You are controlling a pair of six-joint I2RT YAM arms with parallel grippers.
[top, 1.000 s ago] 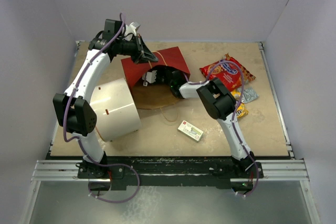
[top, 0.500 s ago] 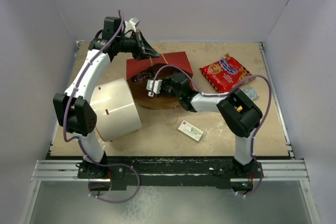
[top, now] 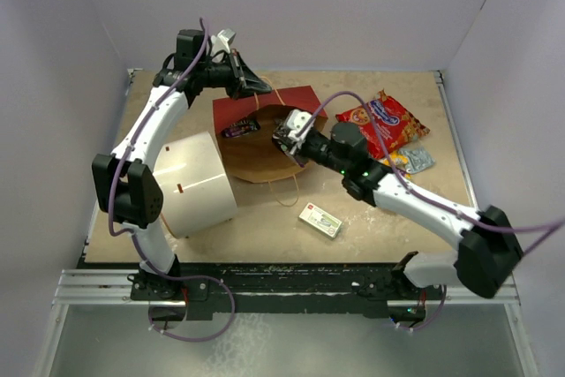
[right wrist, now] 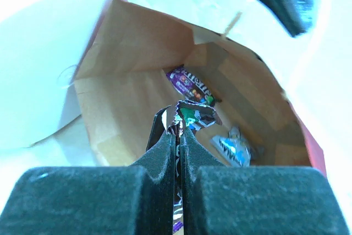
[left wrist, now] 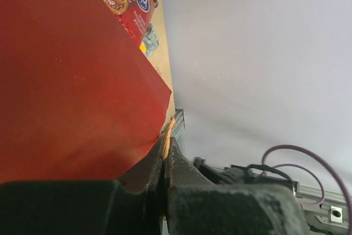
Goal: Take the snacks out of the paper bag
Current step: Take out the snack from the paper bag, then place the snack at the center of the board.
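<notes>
The paper bag (top: pixel 284 101) lies on its side, red outside, brown inside, its mouth facing me. My left gripper (top: pixel 253 86) is shut on its upper handle and holds it open; in the left wrist view the gripper (left wrist: pixel 165 138) pinches the bag's tan cord handle. My right gripper (top: pixel 288 129) is at the mouth, shut on a brown and green snack packet (right wrist: pixel 196 114). Deeper inside lie a purple packet (right wrist: pixel 191 83) and a pale blue wrapper (right wrist: pixel 233 150). The red cookie bag (top: pixel 383 122) lies to the right of the bag.
A big white cylinder (top: pixel 199 183) lies at the left beside the bag. A small white-and-green box (top: pixel 320 219) lies in front. A yellow pack (top: pixel 398 162) and a silvery packet (top: pixel 418 160) lie by the cookie bag. Walls enclose the table.
My right gripper has drawn back from deep in the bag to its mouth, holding the packet, and its elbow has swung far right. The left gripper still holds the bag's handle.
</notes>
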